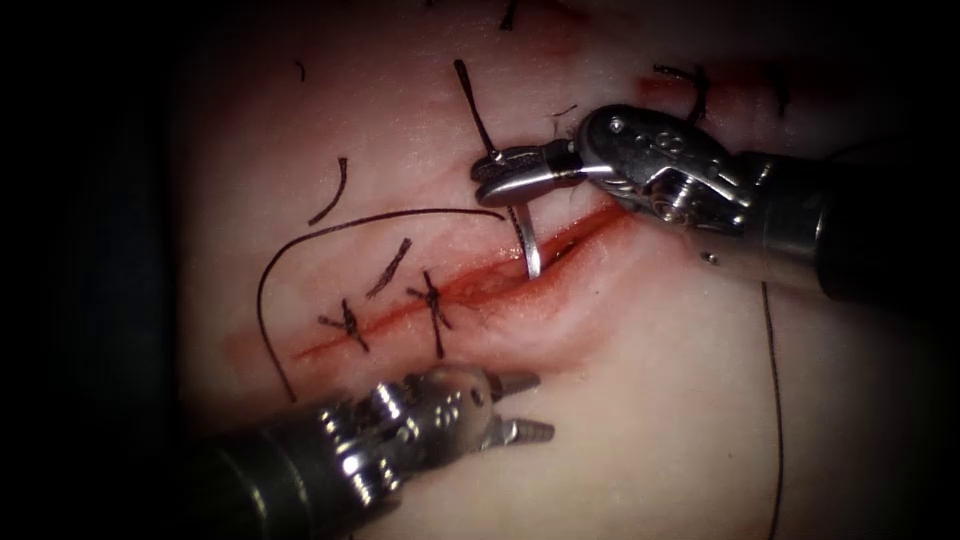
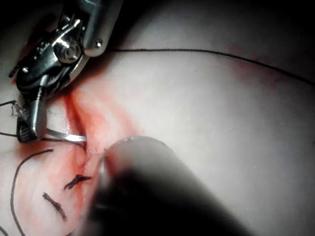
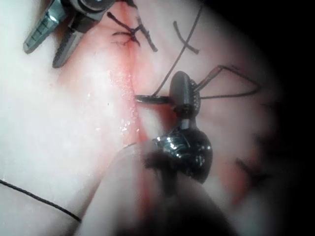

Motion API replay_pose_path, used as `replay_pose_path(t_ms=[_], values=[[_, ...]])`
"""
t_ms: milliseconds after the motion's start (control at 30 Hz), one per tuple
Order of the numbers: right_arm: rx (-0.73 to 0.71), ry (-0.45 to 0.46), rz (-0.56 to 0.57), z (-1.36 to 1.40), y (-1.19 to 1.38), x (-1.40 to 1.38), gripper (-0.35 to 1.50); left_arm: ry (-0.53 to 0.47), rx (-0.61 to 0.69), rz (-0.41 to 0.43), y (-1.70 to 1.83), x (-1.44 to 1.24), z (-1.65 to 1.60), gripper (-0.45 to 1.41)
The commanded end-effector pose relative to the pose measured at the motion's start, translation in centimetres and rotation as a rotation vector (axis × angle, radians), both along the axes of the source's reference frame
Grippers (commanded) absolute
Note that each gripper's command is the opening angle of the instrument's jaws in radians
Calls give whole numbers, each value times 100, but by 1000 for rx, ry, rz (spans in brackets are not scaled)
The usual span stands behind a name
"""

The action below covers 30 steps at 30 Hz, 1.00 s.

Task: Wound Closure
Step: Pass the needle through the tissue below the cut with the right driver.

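Pale pink pork-belly tissue fills the scene from edge to edge, crossed by a red slanting cut that rises from the lower left toward the upper right and is stained with red fluid along its lips. Two finished dark stitches cross the lower left stretch of the cut, with short cut ends of thread scattered on the tissue to the cut's left. From the right edge comes the right arm's silver jointed tool, its two jaws pressed together on the curved steel needle, pinching it near its upper, trailing end; the needle hangs down from the jaws and its lower part enters the tissue at the cut, just beyond the second stitch. The right wrist view shows the same tool clamped beside the cut with the needle reaching across to the red line. A long dark thread sweeps in a wide arc over the tissue left of the cut, and another strand runs down near the right edge. Near the bottom edge, below the cut, the left arm's silver tool hovers with its two jaws spread apart, holding nothing and clear of the cut.
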<state>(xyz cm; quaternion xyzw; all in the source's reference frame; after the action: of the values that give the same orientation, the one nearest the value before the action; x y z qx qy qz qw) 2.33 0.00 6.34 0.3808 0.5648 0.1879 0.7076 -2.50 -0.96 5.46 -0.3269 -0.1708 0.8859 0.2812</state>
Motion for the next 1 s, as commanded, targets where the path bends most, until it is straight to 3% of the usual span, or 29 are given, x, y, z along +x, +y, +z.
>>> replay_pose_path(t_ms=[33,533,1000], values=[[32,-9,5,1,4,9,-35,-1,-2,0,4,-5,3,23],[204,17,70,-9,-9,20,-35,10,0,-14,10,6,10,24],[262,22,22,-47,-57,12,-35,12,11,-23,11,18,12,26]])
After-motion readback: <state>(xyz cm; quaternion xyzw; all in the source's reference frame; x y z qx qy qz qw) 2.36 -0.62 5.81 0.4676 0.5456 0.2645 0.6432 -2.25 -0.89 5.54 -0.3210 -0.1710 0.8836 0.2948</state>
